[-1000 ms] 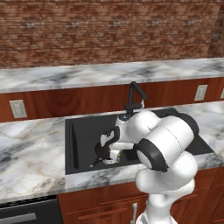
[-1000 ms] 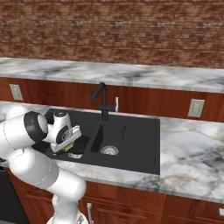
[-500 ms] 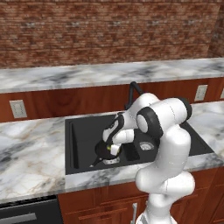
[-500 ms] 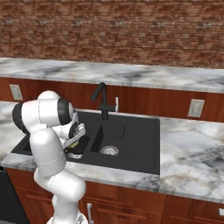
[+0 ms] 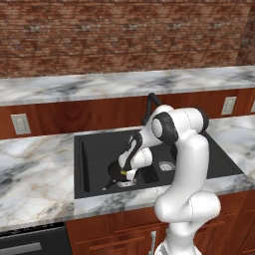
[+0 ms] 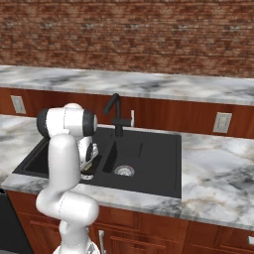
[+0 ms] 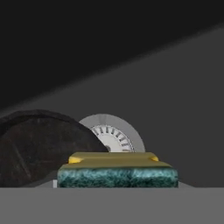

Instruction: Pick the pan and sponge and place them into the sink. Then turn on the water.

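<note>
Since the earlier frames the white arm has swung its elbow up and back and lowered its hand deeper into the left basin. Its small rectangular sponge (image 7: 117, 170), yellow over a dark green layer, sits at the hand's tips well above the basin floor, with the round silver drain (image 7: 114, 133) right behind it and the small round black frying pan (image 7: 39, 146) lying beside it, already in the large matte black double-basin sink (image 5: 92, 149); the gripper (image 5: 125, 174) appears clamped on the sponge, fingers held apart by its width, though the tips themselves are hidden. I judge step 2 of 3 to be in hand: setting the sponge down. Next the fingers should spread to release it; then the hand must rise clear of the basin and reach the black gooseneck faucet (image 6: 114, 111) to start the water; no stream runs yet.
</note>
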You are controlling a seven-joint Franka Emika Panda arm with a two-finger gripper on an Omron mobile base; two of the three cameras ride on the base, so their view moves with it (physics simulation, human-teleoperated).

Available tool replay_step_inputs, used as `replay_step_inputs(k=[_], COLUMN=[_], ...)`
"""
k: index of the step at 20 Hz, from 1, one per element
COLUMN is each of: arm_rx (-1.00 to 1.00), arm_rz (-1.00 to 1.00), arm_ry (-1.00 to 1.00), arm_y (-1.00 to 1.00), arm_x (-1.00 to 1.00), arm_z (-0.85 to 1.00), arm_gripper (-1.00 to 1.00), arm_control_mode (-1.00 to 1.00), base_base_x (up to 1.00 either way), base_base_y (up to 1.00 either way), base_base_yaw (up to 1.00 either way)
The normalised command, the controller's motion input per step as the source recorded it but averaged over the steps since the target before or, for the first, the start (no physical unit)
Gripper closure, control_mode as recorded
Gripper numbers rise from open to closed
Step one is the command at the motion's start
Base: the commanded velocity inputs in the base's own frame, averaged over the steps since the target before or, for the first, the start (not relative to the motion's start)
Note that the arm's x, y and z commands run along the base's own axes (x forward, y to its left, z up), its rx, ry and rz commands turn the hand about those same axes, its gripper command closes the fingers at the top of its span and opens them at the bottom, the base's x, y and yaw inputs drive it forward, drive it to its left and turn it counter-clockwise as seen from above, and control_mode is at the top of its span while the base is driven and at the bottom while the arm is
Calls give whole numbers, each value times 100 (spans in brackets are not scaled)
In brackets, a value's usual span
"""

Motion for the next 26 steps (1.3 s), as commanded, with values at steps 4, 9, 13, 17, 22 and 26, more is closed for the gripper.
replay_step_inputs(k=[4, 9, 13, 17, 22, 26], arm_rx=[-4, -3, -3, -1, 0, 5], arm_rz=[-6, -8, -8, -6, 0, 0], arm_ry=[0, 0, 0, 0, 1, 6], arm_y=[31, 32, 25, 10, 1, 2], arm_x=[21, 30, 33, 15, 0, 0], arm_z=[-17, -4, -1, -3, 0, -1], arm_gripper=[100, 100, 100, -100, -100, -100], arm_control_mode=[-100, -100, -100, -100, -100, -100], base_base_x=[0, 0, 0, 0, 0, 0], base_base_y=[0, 0, 0, 0, 0, 0], base_base_yaw=[0, 0, 0, 0, 0, 0])
